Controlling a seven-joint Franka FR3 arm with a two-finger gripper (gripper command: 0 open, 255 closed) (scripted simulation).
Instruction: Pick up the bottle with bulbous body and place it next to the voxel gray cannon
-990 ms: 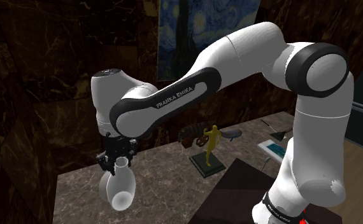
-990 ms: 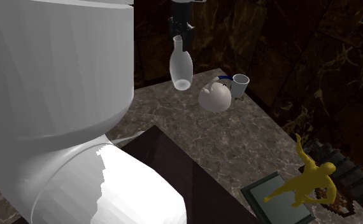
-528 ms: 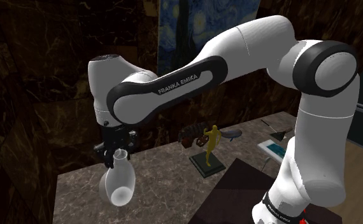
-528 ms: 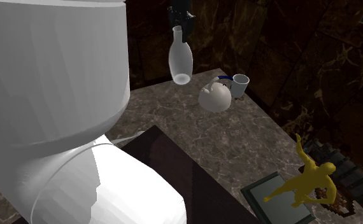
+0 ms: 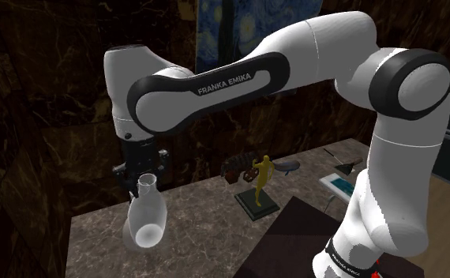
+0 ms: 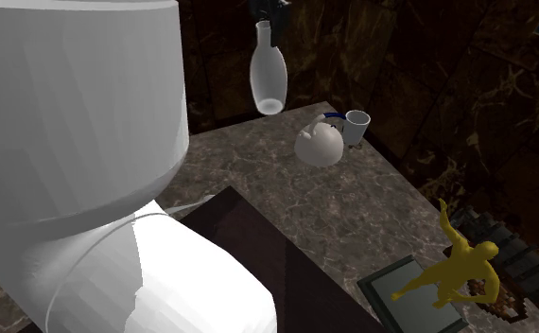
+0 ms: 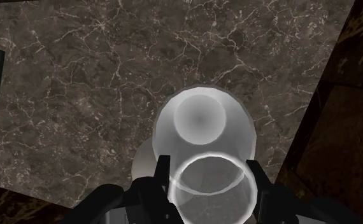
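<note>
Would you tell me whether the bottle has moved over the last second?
Yes. The bottle, clasped in the gripper, has risen: its base now hangs higher above the white teapot on the counter.

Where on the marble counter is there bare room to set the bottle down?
The broad bare marble between the white teapot and the yellow figurine is free, also under the bottle. Crowded: teapot beside cup; figurine beside the cannon.

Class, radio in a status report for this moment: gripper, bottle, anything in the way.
Gripper shut on bottle neck. It hangs clear above marbled counter. Yellow figurine stands right by cannon.
</note>
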